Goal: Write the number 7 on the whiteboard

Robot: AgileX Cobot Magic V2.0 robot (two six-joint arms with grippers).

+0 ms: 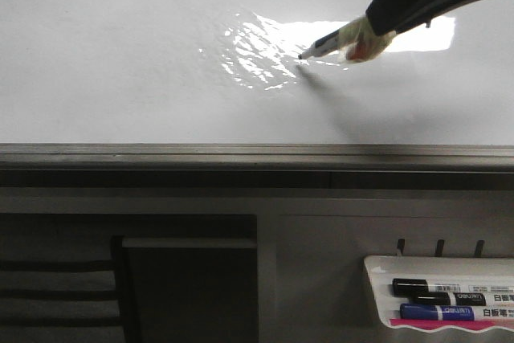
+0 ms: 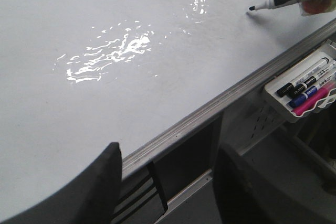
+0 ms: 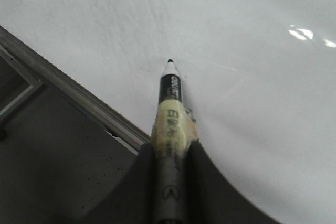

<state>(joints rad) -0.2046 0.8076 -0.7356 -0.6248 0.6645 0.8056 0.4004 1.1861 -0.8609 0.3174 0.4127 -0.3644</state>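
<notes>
The whiteboard (image 1: 120, 54) is glossy white with bright glare, edged by a grey metal rail (image 1: 241, 153). It also shows in the left wrist view (image 2: 79, 19) and the right wrist view (image 3: 252, 51). My right gripper (image 3: 170, 153) is shut on a black marker (image 3: 171, 98) wrapped in yellowish tape. In the front view the marker (image 1: 325, 44) has its tip at or just above the board, near the glare. No number 7 or other mark shows on the board. My left gripper (image 2: 168, 182) is open and empty, over the board's front rail (image 2: 210, 108).
A small white marker tray (image 1: 438, 291) with black, blue and pink markers hangs below the rail at the right; it also shows in the left wrist view (image 2: 302, 90). Dark grey cabinet panels and openings lie below the rail.
</notes>
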